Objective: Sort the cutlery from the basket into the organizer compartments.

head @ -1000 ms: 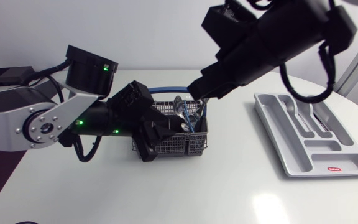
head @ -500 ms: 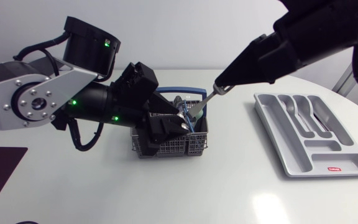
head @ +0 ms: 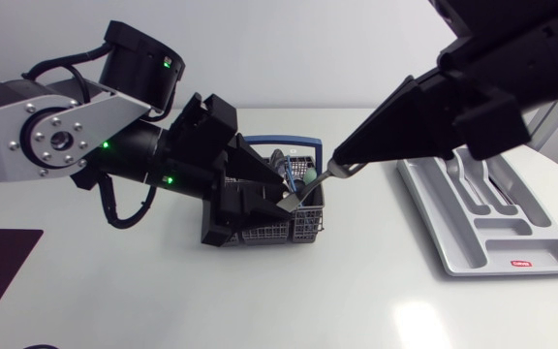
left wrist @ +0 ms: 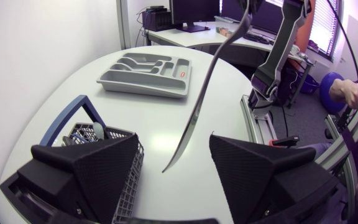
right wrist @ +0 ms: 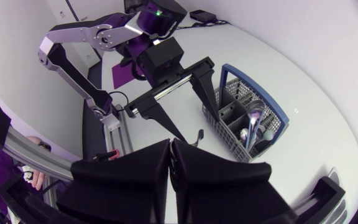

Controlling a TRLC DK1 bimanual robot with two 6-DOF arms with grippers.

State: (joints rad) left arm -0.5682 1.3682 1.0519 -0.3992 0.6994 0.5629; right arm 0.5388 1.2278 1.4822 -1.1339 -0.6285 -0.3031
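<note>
Right tool [head: 334, 166] has lifted a cutlery piece [left wrist: 199, 102] clear of the basket [head: 303, 228], clamped on its upper end. The piece now hangs untouched between the wide-spread fingers of the left tool [left wrist: 174, 152]. Probably a regrasp before the organizer [head: 473, 254]. Piece type unclear, and the right wrist view hides the grip itself.
</note>
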